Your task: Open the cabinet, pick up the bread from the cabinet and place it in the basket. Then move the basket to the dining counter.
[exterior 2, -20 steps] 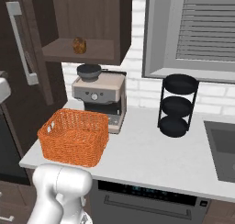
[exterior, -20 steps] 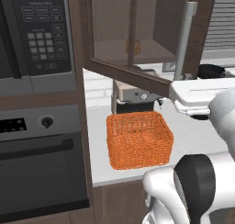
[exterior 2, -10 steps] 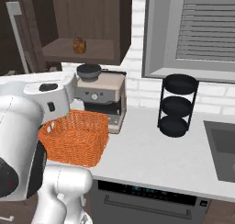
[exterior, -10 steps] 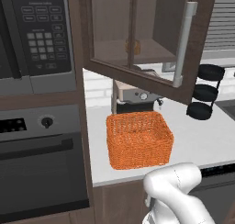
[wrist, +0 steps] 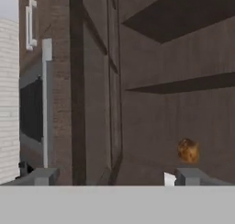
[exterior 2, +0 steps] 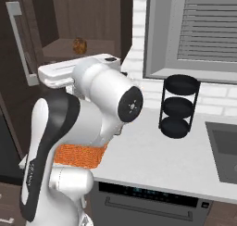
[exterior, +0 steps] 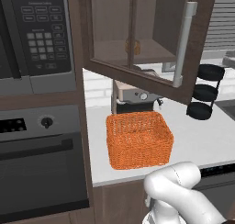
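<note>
Fingertips: set wide apart at the bottom of the hand view, nothing between them, ready to take a round thing rather than a flat one.
Gripper: aimed into the opened cupboard, level with the lower shelf; empty; judged mid-approach, not yet at the loaf.
Bread: small, round, golden-brown, resting on the shelf just above the right-hand fingertip in the hand view, well short of contact; also caught through the glass from the left base and in the open from the right base.
Cabinet: door swung out toward the room, its long grey bar handle hanging clear of the shelf, so opening judged done and the way in left free.
Arm: raised and folded across the right base view, forearm stretched toward the shelf, elbow high so as to pass over the worktop.
Basket: bright orange, woven, empty, parked on the white worktop right below the open door, in front of the coffee machine; placed there for a short drop once the loaf is lifted out.
Black three-tier stand: off to the side by the window, well apart from the reach.
Microwave: left of the cupboard, untouched.
Next move, as judged: shift sideways to centre the loaf between the tips, then forward.
Risk: clipping the door edge, or nudging the loaf deeper.
</note>
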